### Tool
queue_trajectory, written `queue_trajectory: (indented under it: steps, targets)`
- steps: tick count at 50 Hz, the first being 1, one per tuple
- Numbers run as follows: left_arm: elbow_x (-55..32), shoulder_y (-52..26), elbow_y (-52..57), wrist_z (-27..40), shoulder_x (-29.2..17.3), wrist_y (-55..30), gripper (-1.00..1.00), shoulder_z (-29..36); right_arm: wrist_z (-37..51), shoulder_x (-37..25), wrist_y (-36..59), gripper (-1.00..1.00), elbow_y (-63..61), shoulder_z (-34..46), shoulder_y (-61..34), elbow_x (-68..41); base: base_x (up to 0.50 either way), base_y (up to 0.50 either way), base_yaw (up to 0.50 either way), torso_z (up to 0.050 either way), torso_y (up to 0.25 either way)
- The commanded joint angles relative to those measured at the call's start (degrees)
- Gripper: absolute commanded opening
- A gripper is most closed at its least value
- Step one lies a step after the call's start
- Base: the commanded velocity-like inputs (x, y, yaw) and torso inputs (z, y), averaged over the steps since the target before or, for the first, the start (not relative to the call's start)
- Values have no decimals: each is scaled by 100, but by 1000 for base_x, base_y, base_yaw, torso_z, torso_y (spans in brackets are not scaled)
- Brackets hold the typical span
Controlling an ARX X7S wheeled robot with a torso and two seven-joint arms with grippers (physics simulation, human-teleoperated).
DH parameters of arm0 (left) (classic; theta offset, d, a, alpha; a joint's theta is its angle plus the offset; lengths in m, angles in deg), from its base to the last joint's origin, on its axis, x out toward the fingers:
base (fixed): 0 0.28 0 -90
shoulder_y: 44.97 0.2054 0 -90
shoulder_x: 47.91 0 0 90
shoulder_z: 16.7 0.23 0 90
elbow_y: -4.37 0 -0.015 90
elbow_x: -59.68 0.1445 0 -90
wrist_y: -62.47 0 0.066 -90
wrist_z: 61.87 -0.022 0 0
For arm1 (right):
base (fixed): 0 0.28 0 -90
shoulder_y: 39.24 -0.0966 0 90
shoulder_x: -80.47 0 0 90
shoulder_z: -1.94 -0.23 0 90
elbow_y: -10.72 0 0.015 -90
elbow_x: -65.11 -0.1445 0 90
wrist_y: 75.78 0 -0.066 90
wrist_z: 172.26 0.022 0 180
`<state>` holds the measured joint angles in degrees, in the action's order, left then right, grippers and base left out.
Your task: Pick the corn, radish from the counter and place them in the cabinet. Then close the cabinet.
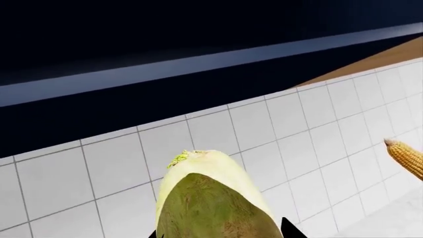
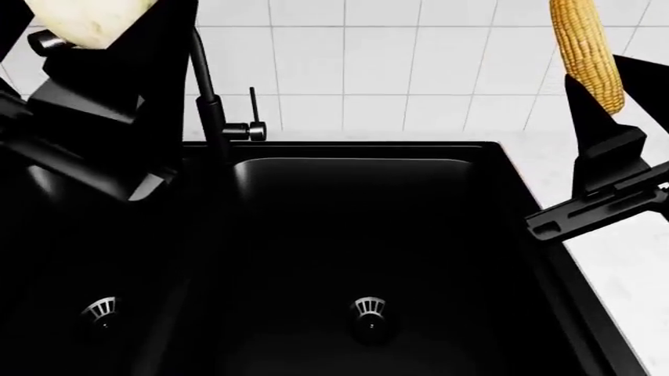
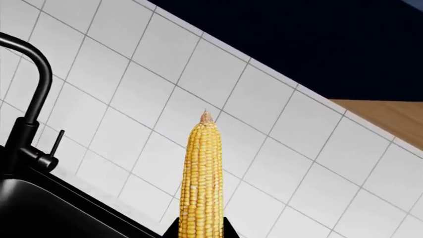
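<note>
The corn (image 2: pixel 587 48) is a long, slim cob of yellow-orange kernels in tidy rows, standing nearly upright at the upper right of the head view, its lower end sunk into the right gripper (image 2: pixel 604 106). In the right wrist view the same cob (image 3: pixel 201 181) rises from the bottom centre of the frame to a small brownish tip. The dark fingers (image 3: pixel 228 229) flank its base, clamped on it. The radish (image 2: pixel 89 19) is a plump pale cream root at the upper left of the head view, held aloft in the left gripper (image 2: pixel 84 55). The left wrist view shows its skin (image 1: pixel 211 198) turning olive-green toward the bottom of the frame, with a little green stub at its crown. Only two dark finger tips peek out, one on each side of it, pressed close to the root.

Below both arms lies the black double sink (image 2: pixel 502 157), each basin with a round drain (image 2: pixel 369 307), and a black faucet (image 2: pixel 215 102) stands at the back edge in the upper middle. White tiled wall (image 2: pixel 345 70) fills the background. The white counter (image 2: pixel 627 266) shows along the right edge of the head view, beneath the right arm. A dark cabinet front (image 1: pixel 165 39) spans the top of the left wrist view above the tiles. Both arms are raised high, grippers pointing upward.
</note>
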<state>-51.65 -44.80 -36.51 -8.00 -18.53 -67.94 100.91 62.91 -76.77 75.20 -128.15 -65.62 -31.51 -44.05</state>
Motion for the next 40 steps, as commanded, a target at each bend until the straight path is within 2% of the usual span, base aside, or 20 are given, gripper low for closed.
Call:
queue_trajectory:
  steps: [1, 18, 22, 29, 40]
  targets:
    - [41, -38, -27, 51, 6, 26, -100, -72, 10, 18, 59, -100, 30, -22, -124, 3, 0, 0, 0, 0, 0]
    - [-216, -354, -6, 267, 169, -16, -100, -13, -12, -83, 38, -100, -3, -45, -67, -71, 31, -5, 0, 1, 1]
    - [-539, -801, 41, 523, 361, -44, -100, 63, -64, -141, -18, -100, -42, -98, 58, -9, 0, 0, 0, 0, 2]
    - [-1334, -2145, -60, 1165, 933, -139, -100, 345, -96, -221, -76, -100, -85, -163, 145, 11, 0, 0, 0, 0, 0]
    - [-1516, -3065, -561, 1327, 1290, -259, -100, 413, -165, -286, -129, -100, -129, -232, 311, 127, 0, 0, 0, 1, 1]
